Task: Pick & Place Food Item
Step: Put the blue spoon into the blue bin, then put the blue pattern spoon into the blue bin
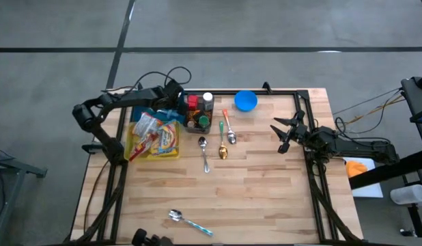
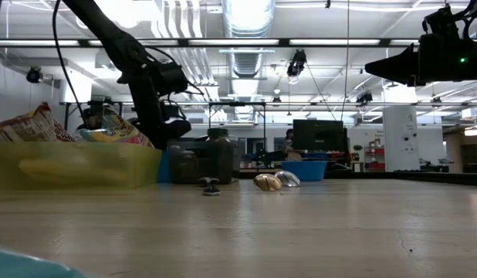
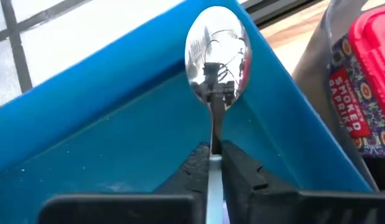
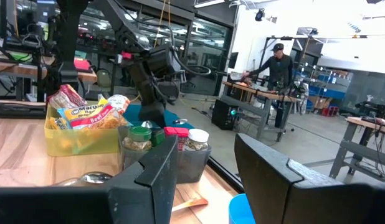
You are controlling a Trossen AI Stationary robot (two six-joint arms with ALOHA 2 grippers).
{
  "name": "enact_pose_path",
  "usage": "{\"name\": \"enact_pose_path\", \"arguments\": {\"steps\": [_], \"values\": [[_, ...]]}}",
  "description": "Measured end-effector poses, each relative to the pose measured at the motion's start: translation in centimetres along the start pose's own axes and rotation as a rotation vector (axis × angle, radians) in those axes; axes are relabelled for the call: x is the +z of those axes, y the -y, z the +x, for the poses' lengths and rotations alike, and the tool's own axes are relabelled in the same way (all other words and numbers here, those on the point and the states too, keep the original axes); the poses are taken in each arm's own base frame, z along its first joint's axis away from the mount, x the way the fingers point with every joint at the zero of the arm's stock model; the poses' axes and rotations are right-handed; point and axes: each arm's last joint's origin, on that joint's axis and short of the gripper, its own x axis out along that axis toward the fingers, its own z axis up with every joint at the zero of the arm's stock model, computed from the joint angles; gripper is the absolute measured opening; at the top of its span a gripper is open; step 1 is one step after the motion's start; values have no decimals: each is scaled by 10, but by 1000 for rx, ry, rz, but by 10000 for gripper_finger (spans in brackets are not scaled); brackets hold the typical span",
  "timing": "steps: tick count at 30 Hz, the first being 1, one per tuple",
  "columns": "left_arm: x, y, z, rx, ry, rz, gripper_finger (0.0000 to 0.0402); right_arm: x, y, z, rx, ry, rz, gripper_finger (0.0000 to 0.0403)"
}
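My left gripper [image 3: 214, 154] is shut on a metal spoon [image 3: 216, 53] and reaches slanting down into a blue bin [image 3: 118, 124] at the table's far left. In the high view this gripper [image 1: 171, 97] stands between the yellow bin of food packets [image 1: 155, 137] and the spice rack [image 1: 199, 113]. The spoon's shiny bowl lies ahead of the fingers, in front of the blue bin's far wall. My right gripper [image 1: 286, 133] waits open above the table's right side, holding nothing. My left gripper pinches the spoon's thin handle [image 3: 212, 144] between its two fingers, a short way behind the bowl. The fingers slant down from above and lie along the handle, so the bowl sticks out ahead of them. Whether the bowl touches the bin's wall, I cannot tell.
Three spoons [image 1: 222, 147] lie mid-table and one with a blue handle [image 1: 190, 222] near the front edge. A blue bowl [image 1: 245, 101] stands at the back. Red-lidded spice jars [image 3: 367, 93] crowd the blue bin's side. Bare wood lies between the two arms.
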Motion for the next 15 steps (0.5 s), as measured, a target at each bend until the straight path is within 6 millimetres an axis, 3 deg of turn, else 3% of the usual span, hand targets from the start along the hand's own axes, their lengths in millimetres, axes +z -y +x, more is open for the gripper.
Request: {"name": "enact_pose_path", "arguments": {"steps": [9,15], "values": [[1,-1,0,-19,-2,2,146,0,0,0,0,0,0,157],[1,-1,0,-20,-2,7,160,0,0,0,0,0,0,157]]}}
